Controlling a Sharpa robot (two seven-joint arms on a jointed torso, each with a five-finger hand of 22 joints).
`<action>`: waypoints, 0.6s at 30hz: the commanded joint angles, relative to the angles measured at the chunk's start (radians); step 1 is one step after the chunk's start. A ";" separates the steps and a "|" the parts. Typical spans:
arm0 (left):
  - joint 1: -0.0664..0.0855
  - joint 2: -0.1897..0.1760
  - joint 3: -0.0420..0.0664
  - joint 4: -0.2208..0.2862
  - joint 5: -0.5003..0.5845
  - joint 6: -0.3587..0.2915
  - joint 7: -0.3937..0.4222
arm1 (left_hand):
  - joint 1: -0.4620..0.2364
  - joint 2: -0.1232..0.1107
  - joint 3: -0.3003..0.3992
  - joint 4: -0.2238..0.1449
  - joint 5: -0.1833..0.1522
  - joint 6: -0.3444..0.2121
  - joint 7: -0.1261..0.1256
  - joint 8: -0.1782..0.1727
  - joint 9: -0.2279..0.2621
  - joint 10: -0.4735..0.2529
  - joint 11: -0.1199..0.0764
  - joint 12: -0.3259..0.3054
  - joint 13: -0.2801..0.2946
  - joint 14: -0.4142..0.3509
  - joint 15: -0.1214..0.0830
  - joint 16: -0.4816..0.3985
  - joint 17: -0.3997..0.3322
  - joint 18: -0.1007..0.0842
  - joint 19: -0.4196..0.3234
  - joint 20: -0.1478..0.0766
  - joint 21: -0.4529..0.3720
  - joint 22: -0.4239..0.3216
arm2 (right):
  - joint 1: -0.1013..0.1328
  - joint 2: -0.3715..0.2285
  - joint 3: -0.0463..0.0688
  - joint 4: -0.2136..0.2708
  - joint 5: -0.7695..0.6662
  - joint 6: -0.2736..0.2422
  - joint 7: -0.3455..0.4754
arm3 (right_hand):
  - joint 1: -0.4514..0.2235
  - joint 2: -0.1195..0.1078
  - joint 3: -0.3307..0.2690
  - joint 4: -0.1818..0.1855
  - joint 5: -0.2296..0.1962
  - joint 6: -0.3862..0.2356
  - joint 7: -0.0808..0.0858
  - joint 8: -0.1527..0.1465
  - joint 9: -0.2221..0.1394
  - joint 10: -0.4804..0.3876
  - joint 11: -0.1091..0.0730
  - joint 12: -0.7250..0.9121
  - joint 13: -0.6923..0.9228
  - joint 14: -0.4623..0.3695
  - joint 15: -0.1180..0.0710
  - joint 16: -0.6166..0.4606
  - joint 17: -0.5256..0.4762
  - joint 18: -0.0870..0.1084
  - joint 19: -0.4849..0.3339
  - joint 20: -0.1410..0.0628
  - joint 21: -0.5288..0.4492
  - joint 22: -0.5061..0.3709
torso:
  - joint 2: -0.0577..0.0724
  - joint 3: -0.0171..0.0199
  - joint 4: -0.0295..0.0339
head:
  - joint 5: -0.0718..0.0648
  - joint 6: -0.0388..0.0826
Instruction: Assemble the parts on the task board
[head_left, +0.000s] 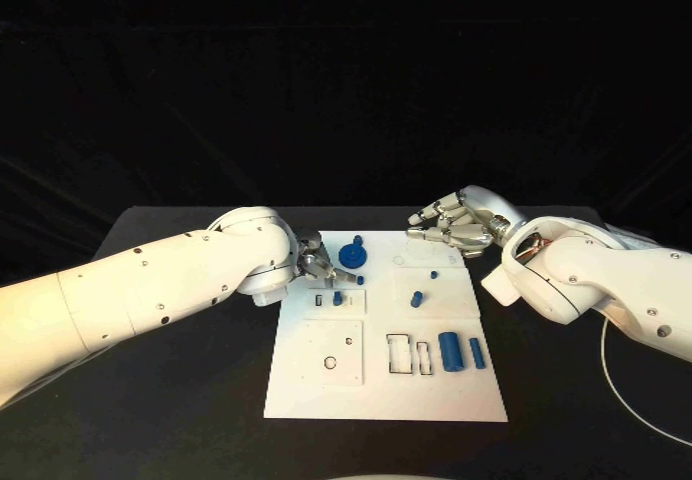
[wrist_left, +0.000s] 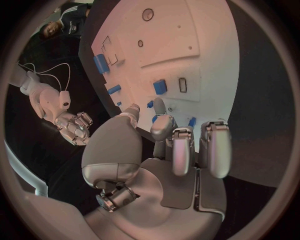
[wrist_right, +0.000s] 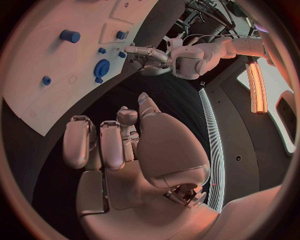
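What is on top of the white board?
On the task board lie small blue parts: a round gear-like one near the left robot hand, and a cylinder by the right edge. That hand covers a bit of the board's far left edge.

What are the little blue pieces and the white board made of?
The blue parts look like matte plastic, evenly coloured with no metallic glint. The board looks like flat white plastic or painted sheet with cut-out recesses; which one I cannot tell.
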 joint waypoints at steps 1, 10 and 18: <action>0.036 -0.005 0.007 -0.019 0.029 0.103 -0.001 | 0.030 0.009 -0.025 0.003 -0.002 -0.036 0.013 -0.017 -0.002 -0.050 0.012 -0.069 -0.073 0.105 0.008 0.003 0.263 0.007 0.026 0.003 -0.037 0.135 | 0.000 0.003 0.000 -0.003 0.003 0.008 0.010 | -0.008 0.002 -0.005 -0.001 0.004 -0.002 0.002 0.005 -0.001 -0.008 0.002 -0.005 -0.001 0.034 -0.004 -0.003 -0.001 0.007 -0.007 -0.002 -0.005 -0.001 | 0.001 0.0011 -0.0016 | -0.002 0.003; 0.097 0.027 0.010 -0.153 0.037 0.191 0.005 | 0.092 0.034 -0.087 0.006 -0.001 -0.102 0.049 -0.091 -0.054 -0.076 0.041 -0.091 -0.106 0.105 0.034 0.003 0.263 0.011 0.019 0.026 -0.053 0.124 | 0.000 0.010 -0.001 -0.010 0.003 0.010 0.008 | -0.009 0.002 -0.006 0.001 0.004 -0.002 0.002 0.005 -0.001 -0.007 0.002 -0.003 0.000 0.034 -0.004 -0.003 -0.001 0.007 -0.007 -0.002 -0.005 -0.001 | 0.001 -0.0011 0.0007 | -0.006 0.008; 0.108 0.097 -0.004 -0.299 0.029 0.174 0.019 | 0.121 0.049 -0.116 0.005 0.000 -0.103 0.058 -0.116 -0.086 -0.077 0.049 -0.089 -0.110 0.105 0.042 0.003 0.263 0.008 0.027 0.036 -0.044 0.135 | 0.000 0.017 -0.002 -0.015 0.004 0.012 0.008 | -0.009 0.003 -0.006 0.001 0.005 -0.002 0.002 0.005 -0.001 -0.007 0.002 -0.003 0.000 0.034 -0.004 -0.003 -0.001 0.007 -0.007 -0.002 -0.006 -0.001 | 0.001 -0.0019 0.0016 | 0.000 0.010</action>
